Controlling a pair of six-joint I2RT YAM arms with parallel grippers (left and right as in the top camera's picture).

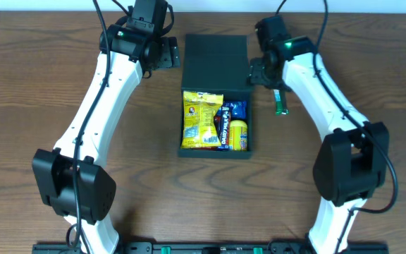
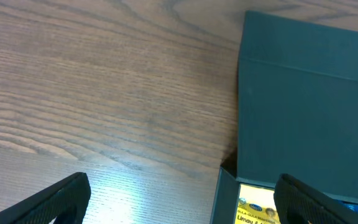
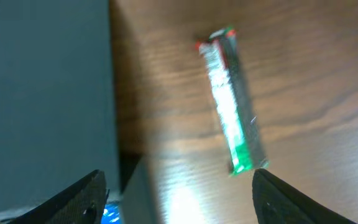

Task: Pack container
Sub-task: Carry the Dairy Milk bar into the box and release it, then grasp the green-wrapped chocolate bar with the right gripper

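The dark green container (image 1: 215, 151) sits mid-table with its flap lid (image 1: 216, 62) folded open toward the back. Inside lie a yellow snack bag (image 1: 201, 118), a blue packet (image 1: 235, 109) and a yellow tube (image 1: 239, 134). My left gripper (image 1: 169, 53) is open and empty, beside the lid's left edge; the left wrist view shows the lid (image 2: 303, 99) and the bag's corner (image 2: 257, 208). My right gripper (image 1: 258, 70) is open and empty at the lid's right edge. A green and silver bar (image 1: 280, 101) lies on the table right of the box, also in the right wrist view (image 3: 230, 102).
The wooden table (image 1: 48, 92) surrounds the box. Both arms reach from the front edge along the box's left and right sides.
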